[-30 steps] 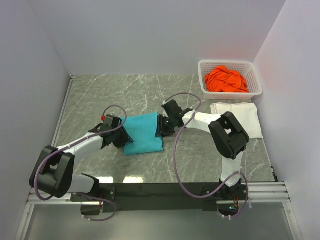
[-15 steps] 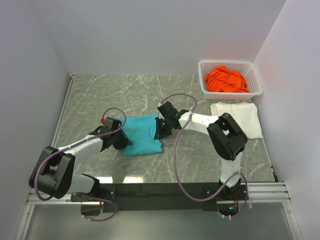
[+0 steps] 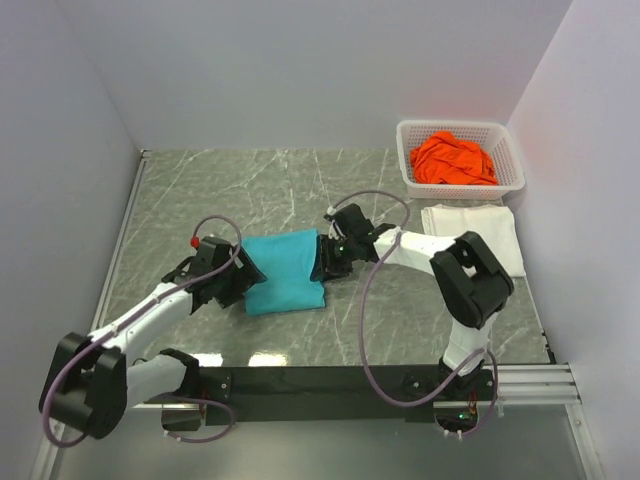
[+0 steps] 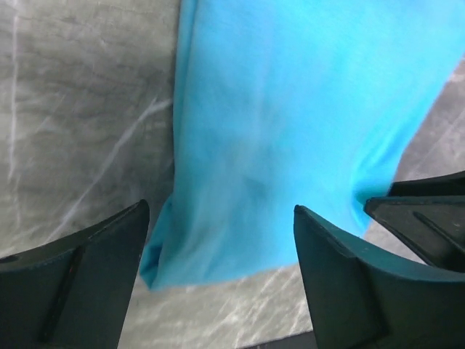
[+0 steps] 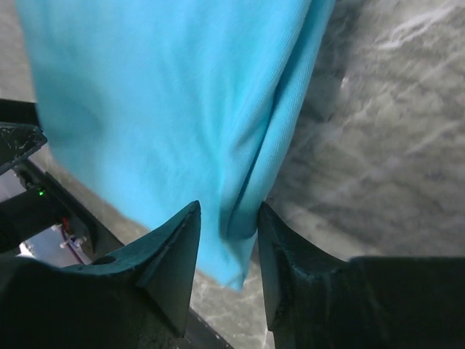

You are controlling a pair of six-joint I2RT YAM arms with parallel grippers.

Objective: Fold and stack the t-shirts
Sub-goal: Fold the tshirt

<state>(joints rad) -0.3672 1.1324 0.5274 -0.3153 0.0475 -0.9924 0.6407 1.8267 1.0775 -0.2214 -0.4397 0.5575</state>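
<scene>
Teal t-shirt (image 3: 285, 272) lies folded in a compact rectangle mid-table, between my two grippers. My left gripper (image 4: 218, 212) hovers at its left edge with the fingers wide apart and holding nothing. My right gripper (image 5: 229, 212) sits at the right edge with the fingers a little apart and the fold's edge lying loose in the gap. By my reckoning this fold is about done. The white t-shirt (image 3: 475, 235) lies folded flat by the right wall, so the teal one has yet to be stacked there. The orange t-shirt (image 3: 455, 160) sits crumpled in the basket (image 3: 410, 135), not yet folded. Nothing blocks the marble table (image 3: 200, 190) between.
</scene>
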